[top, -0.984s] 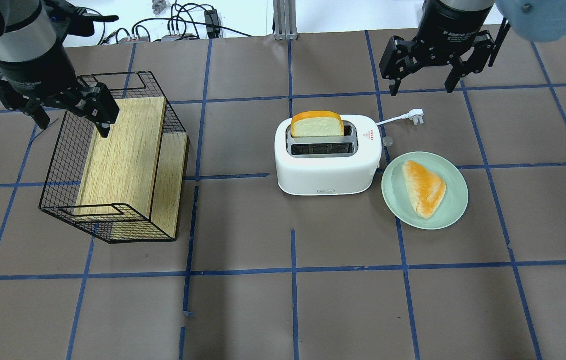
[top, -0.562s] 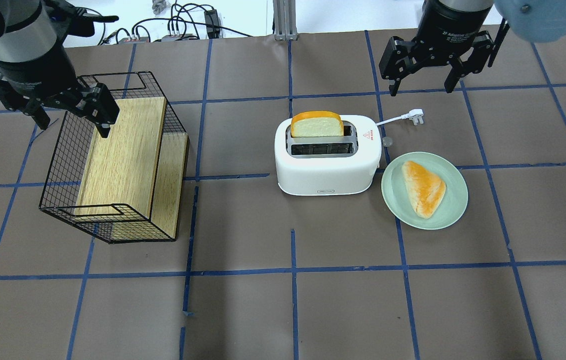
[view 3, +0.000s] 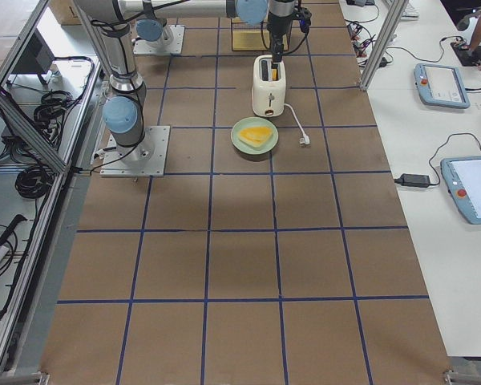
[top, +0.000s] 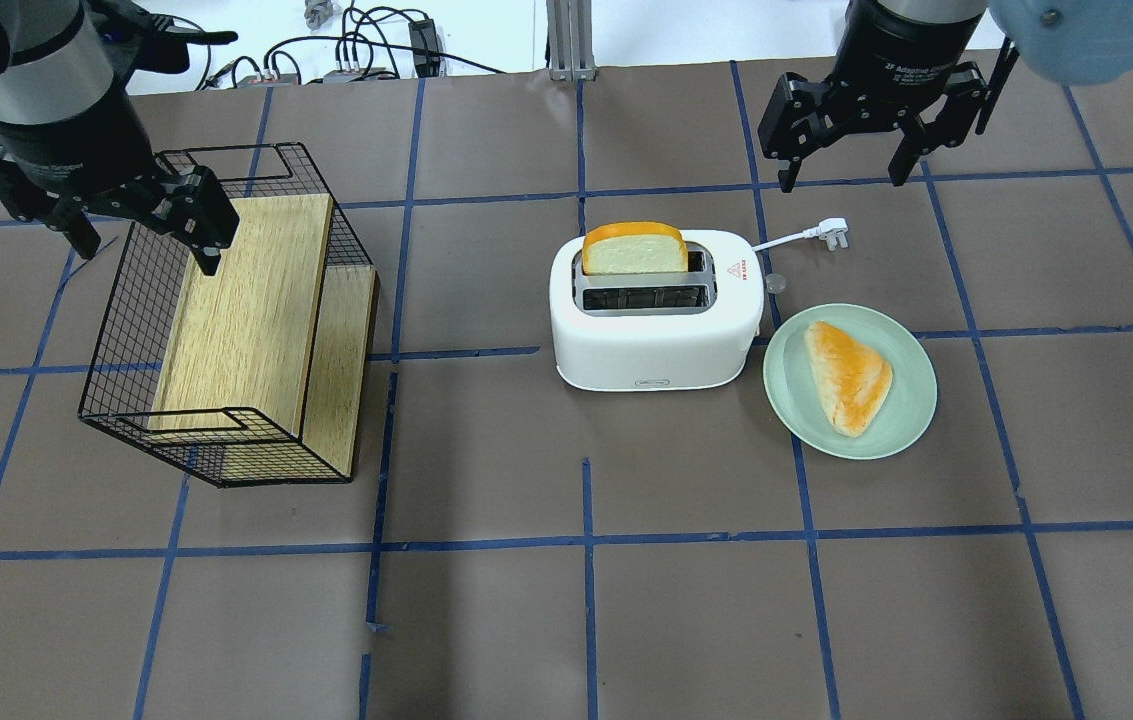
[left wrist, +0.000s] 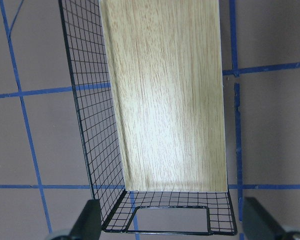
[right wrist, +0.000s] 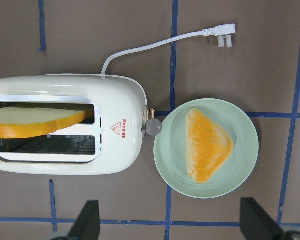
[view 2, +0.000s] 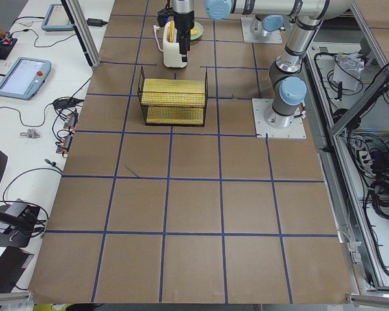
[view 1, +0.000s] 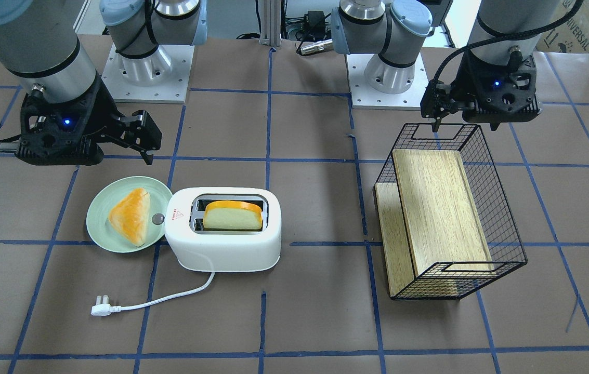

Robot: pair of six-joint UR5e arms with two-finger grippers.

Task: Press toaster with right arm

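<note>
On table [top: 486, 620]: white rounded 2-slot plastic toaster [top: 656, 340], probably light, skiddy. Press small grey lever knob [right wrist: 153, 127]; black right claw [top: 842, 170] spread, empty.

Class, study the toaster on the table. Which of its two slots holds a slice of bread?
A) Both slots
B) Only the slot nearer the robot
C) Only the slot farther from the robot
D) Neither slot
C: in the overhead view the bread slice stands in the far slot of the toaster; the near slot is empty.
</note>
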